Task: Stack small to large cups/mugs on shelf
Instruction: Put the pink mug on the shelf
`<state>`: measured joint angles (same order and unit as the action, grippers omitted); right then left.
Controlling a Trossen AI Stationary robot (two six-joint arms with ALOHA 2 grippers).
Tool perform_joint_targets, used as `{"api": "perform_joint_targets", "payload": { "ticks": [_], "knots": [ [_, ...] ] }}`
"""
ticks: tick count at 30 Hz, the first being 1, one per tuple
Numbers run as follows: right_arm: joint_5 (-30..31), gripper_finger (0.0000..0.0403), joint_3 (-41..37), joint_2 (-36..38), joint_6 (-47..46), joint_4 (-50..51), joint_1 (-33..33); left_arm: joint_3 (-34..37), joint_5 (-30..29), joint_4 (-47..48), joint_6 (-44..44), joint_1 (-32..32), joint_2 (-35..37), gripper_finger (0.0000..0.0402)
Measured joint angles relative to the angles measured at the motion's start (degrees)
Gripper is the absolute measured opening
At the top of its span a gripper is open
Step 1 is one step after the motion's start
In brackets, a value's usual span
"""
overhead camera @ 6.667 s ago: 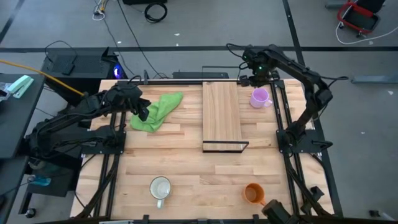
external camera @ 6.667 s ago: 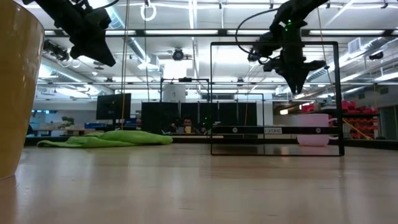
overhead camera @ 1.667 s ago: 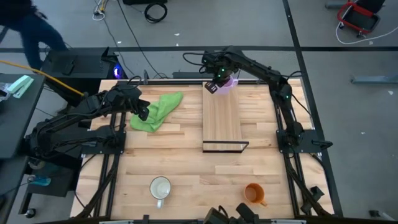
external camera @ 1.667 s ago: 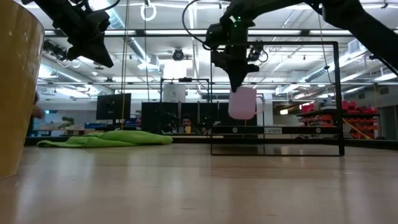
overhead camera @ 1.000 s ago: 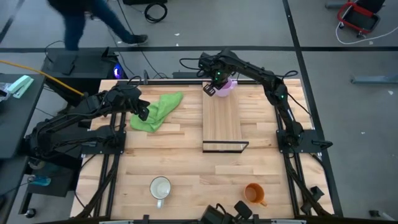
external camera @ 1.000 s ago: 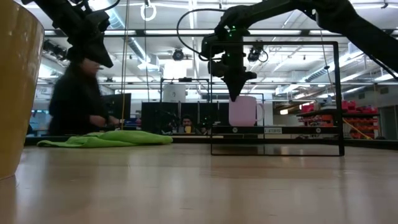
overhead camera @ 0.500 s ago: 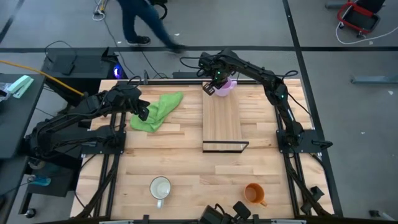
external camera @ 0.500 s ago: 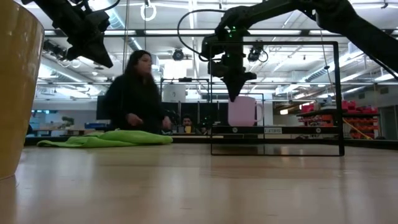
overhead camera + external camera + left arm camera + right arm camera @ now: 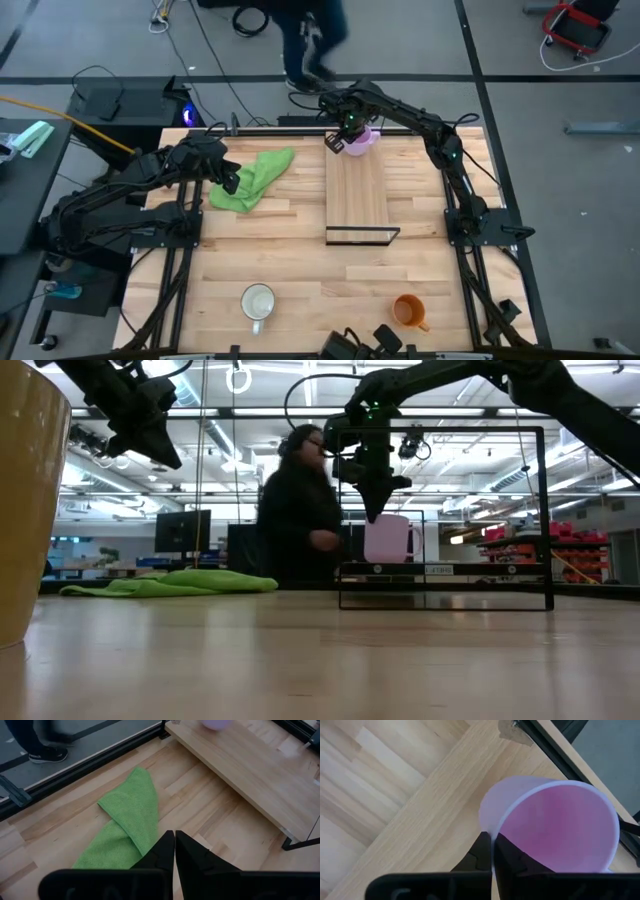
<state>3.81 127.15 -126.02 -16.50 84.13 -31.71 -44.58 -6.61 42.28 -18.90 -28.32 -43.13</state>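
3 small handled mugs: light purple mug sitting at far end of light-wood shelf plank; white mug & orange mug sitting nr desk's front edge. Right end effector pinching purple mug's rim; left end effector hanging pressed together over green cloth.

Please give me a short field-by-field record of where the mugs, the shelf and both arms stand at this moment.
purple mug: at the far end of the shelf, rim pinched by the right gripper
shelf: light-wood plank, right of table centre
right gripper: fingers shut on the purple mug's rim
left gripper: fingers shut, empty, above the green cloth
green cloth: crumpled, left of the shelf
white mug: on the table, near edge, left of centre
orange mug: on the table, near edge, right
person: walking behind the table
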Motion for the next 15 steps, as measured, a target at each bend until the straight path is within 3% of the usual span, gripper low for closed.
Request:
{"api": "perform_joint_targets", "payload": {
  "ticks": [15],
  "knots": [
    [0.0, 0.0004, -3.4, 0.2, 0.1, -2.6, 0.4, 0.0, 0.0, 0.0, 0.0, 0.0, 0.0, 0.0029]
  ]
}}
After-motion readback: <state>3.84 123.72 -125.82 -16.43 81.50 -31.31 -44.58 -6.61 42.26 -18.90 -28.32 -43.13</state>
